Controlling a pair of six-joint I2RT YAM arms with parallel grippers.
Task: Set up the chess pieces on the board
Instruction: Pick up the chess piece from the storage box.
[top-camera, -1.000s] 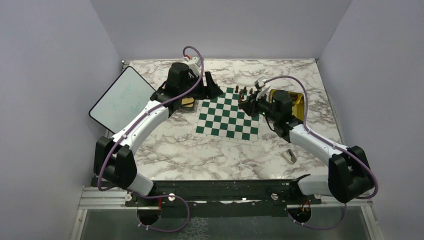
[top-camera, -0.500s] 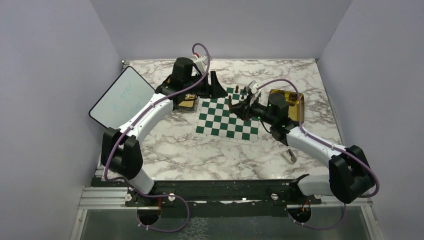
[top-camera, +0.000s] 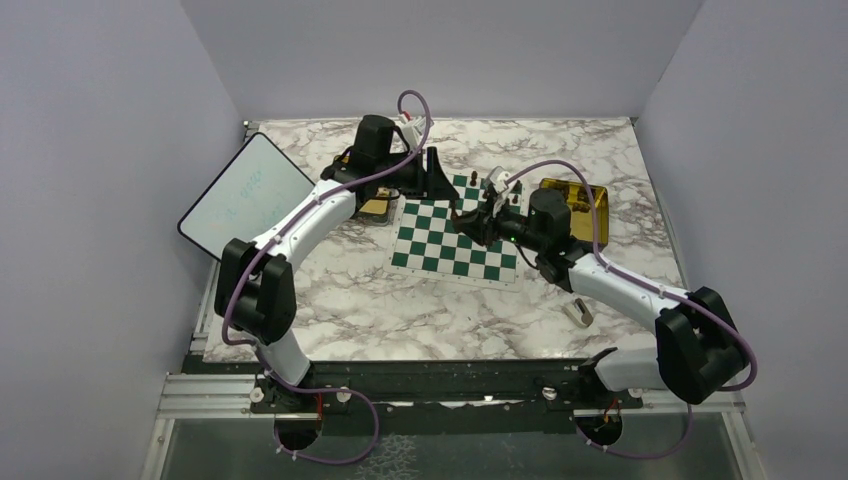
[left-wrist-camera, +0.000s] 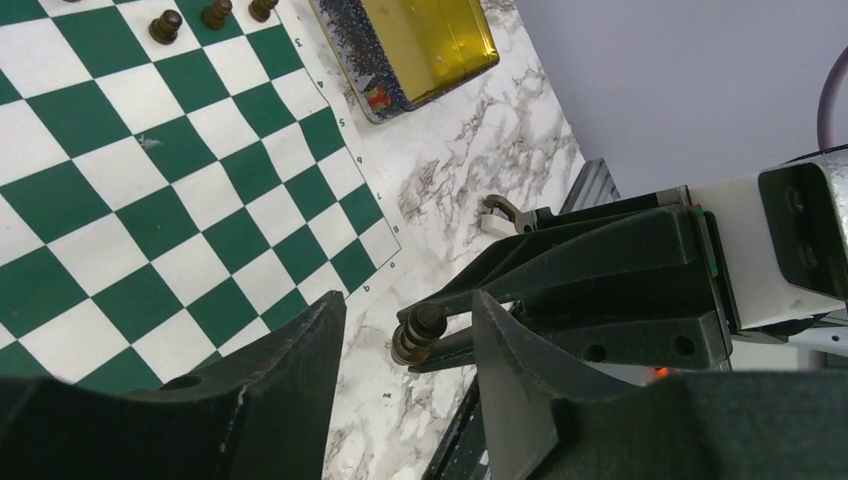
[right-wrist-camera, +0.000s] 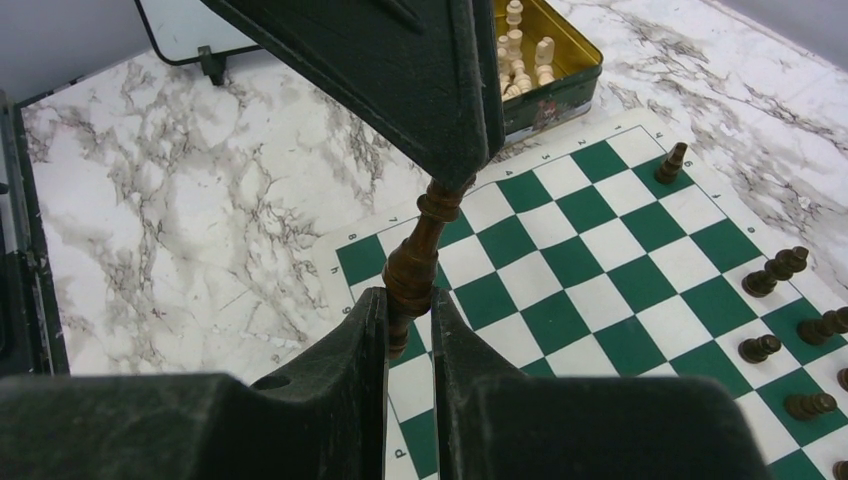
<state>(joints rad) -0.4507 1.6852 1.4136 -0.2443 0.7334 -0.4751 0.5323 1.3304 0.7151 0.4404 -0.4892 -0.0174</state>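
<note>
Your right jaws are clamped on a dark brown chess piece (right-wrist-camera: 413, 262), pinching its lower body so that its head sticks out toward your left jaws. Your left jaws stand apart on either side of that head. The left wrist view shows a gap on each side of it, so only the right jaws are gripping the piece.

The marbled desk (top-camera: 340, 300) spreads out under both sets of jaws. A white tablet (top-camera: 245, 195) sits well to the left of the left jaws, at the desk's edge. The board (top-camera: 440, 250) lies directly beneath the right jaws, with its far left corner just by the left jaws. One gold tray (right-wrist-camera: 560, 90) sits just to the left of the left jaws, off the board's left edge, and cream chess pieces (right-wrist-camera: 520, 60) lie in it. The other gold tray (top-camera: 585, 190) sits just to the right of the right jaws, beside the board's far right corner.

Several dark chess pieces (right-wrist-camera: 775, 270) stand on the board's far rows, just beyond the right jaws. A taller piece (right-wrist-camera: 675, 162) stands apart from them, nearer the left jaws. A small grey block (top-camera: 578, 312) lies on the desk well to the near side of the right jaws.
</note>
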